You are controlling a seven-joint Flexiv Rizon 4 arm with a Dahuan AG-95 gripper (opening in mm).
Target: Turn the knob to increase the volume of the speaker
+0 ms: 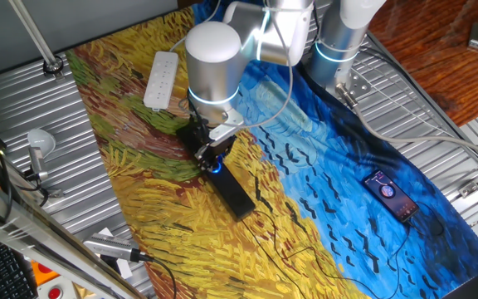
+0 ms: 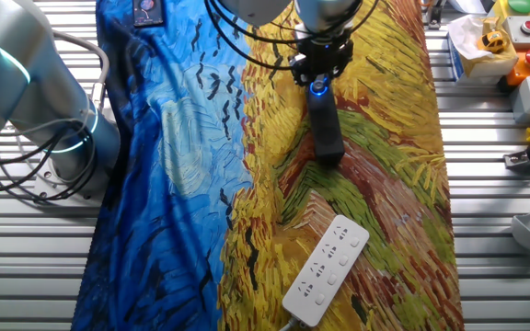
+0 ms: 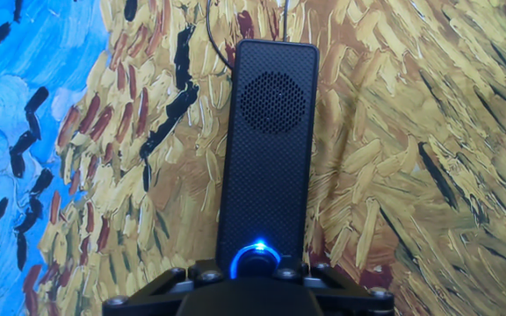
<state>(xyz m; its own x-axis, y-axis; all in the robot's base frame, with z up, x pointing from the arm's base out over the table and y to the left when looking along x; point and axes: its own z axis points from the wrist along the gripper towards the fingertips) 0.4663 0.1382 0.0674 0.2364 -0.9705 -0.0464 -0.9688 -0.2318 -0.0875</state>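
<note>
The speaker (image 3: 266, 149) is a long, slim black bar lying on the painted cloth; it also shows in one fixed view (image 1: 235, 195) and the other fixed view (image 2: 325, 129). The knob (image 3: 256, 261) is a small black dial with a glowing blue ring at the bar's middle. My gripper (image 3: 256, 274) stands straight over the knob, its black jaws close against both sides of it. The arm hides the bar's other half. In the fixed views the gripper (image 1: 212, 158) (image 2: 318, 75) is over the knob, and the blue glow (image 1: 217, 167) (image 2: 317, 88) shows.
A white power strip (image 1: 161, 79) (image 2: 326, 269) lies on the cloth beyond the speaker. A small black phone with a red-lit screen (image 1: 392, 195) (image 2: 146, 11) lies on the blue part of the cloth. A thin cable (image 3: 211, 31) runs by the speaker's far end.
</note>
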